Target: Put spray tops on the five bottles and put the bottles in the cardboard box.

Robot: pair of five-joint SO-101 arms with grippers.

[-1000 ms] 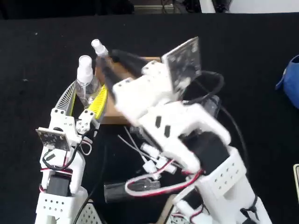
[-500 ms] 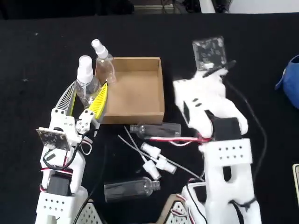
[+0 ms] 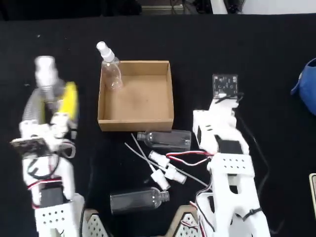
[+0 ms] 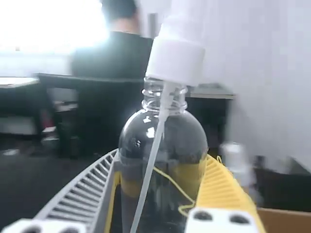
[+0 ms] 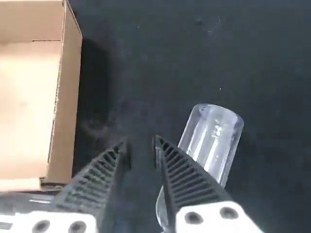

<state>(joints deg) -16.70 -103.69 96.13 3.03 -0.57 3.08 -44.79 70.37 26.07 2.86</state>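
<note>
High view, left first: the left end effector (image 3: 54,98) is clamped on a clear capped bottle (image 3: 47,79), left of the cardboard box (image 3: 136,123). I'd keep it upright and lower it beside the corner bottle (image 3: 111,71); smooth round plastic slips in ribbed jaws. Farthest right, the right end effector (image 5: 141,143) is barely parted, empty, beside a lying bottle (image 5: 211,141) on the black surface (image 3: 247,49).

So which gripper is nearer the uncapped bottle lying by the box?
Right. The right gripper hangs beside the uncapped bottle; the left gripper is past the box, holding a capped bottle.
</note>
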